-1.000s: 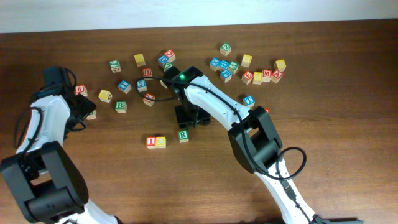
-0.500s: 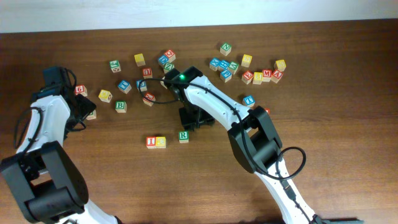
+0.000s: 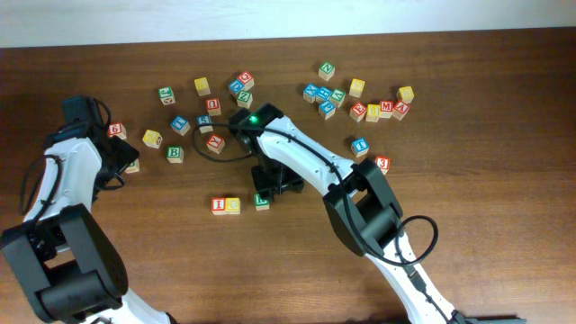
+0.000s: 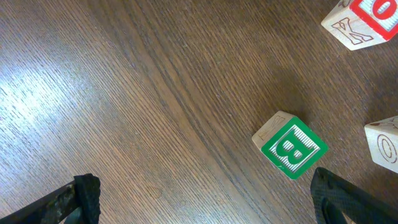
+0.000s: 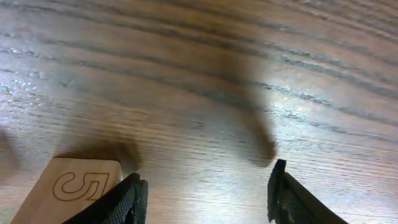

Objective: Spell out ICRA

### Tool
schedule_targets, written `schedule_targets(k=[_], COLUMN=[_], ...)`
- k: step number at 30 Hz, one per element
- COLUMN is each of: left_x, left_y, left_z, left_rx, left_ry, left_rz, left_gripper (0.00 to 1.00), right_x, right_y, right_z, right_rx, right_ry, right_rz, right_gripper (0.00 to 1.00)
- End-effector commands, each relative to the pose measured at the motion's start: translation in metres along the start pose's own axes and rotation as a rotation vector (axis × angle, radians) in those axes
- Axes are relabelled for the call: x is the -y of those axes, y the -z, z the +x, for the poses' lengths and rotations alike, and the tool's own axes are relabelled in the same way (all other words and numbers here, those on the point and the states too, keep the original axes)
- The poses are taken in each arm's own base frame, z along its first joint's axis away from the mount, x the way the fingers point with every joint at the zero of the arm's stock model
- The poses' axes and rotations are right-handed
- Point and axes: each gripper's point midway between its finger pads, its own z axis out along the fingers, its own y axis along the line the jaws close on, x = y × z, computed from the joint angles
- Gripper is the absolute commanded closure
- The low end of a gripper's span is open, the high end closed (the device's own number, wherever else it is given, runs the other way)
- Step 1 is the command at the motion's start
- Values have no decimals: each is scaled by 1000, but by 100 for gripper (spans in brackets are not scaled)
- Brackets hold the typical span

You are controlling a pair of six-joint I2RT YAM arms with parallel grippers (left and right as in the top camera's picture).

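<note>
Wooden tabletop (image 3: 486,234), middle: right fingers (image 5: 134,198) spread, gripping nothing, just beside R (image 3: 262,201). Near the left edge, left fingers (image 4: 84,196) spread wide by B (image 4: 292,149). I (image 3: 219,205) touches C (image 3: 233,205), R just apart from C; A (image 3: 400,110) toward the far right corner.

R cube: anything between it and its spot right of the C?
Nothing visible. Overhead, only bare table lies between the R cube and the C cube. The right gripper is at the R's upper right, outside that gap.
</note>
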Motion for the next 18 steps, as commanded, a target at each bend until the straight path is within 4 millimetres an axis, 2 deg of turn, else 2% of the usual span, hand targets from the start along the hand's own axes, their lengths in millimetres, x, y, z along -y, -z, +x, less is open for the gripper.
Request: schedule_targets(k=[1, 7, 10, 12, 13, 14, 16, 18], left_x=[-2, -2, -2, -2, -2, -2, -2, -2], left_y=[7, 7, 7, 7, 7, 7, 7, 7], left_z=[-3, -3, -3, -3, -3, -3, -3, -3], left_rx=[16, 16, 16, 16, 16, 16, 16, 16], left_ry=[9, 9, 9, 9, 9, 9, 9, 9], left_rz=[6, 6, 6, 6, 6, 6, 6, 6], left_gripper=[1, 1, 1, 1, 1, 1, 1, 1], right_x=[-2, -10, -10, -7, -2, 2, 10, 22], right_y=[-12, -12, -12, -12, -12, -12, -11, -7], right_z=[6, 5, 4, 3, 1, -1, 0, 6], right_rx=[-45, -46, -43, -38, -31, -31, -48, -81], right_ry=[-2, -15, -31, -27, -32, -41, -33, -31], right_rz=[5, -37, -37, -26, -13, -10, -7, 4], right_gripper=[46, 45, 39, 40, 40, 48, 55, 55])
